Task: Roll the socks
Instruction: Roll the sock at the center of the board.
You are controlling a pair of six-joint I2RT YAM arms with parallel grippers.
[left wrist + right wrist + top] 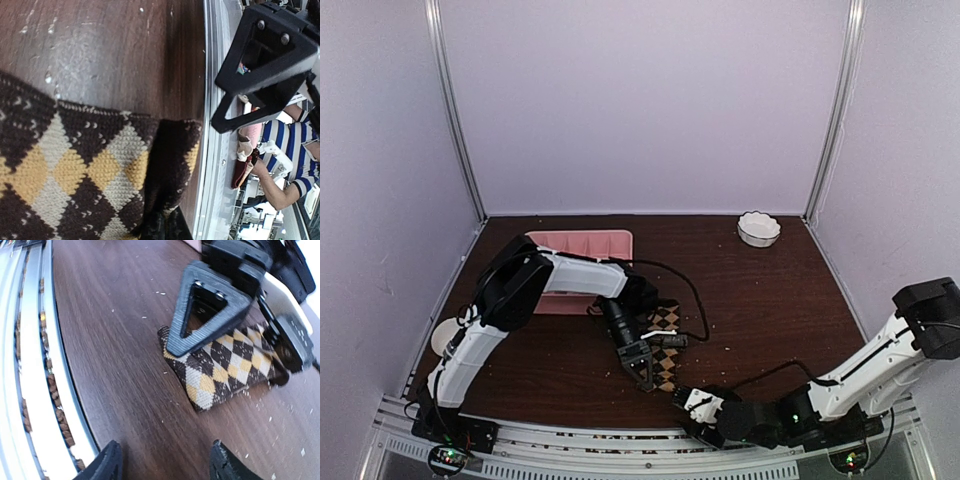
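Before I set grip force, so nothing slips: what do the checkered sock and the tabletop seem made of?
The checkered sock: knitted yarn, matte and fuzzy; individual stitches show in the left wrist view. The tabletop: dark wood or wood-look laminate, slight sheen; grain streaks show, but not which.

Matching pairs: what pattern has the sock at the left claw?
The soft knitted sock: dark brown argyle, yellow and cream diamonds; clearest in left wrist view.

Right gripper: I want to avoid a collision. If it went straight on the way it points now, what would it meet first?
Ahead of the right gripper, past a stretch of dark wooden table, probably the brown-and-tan checkered fabric sock. The left gripper sits on that sock just behind; depth is unclear.
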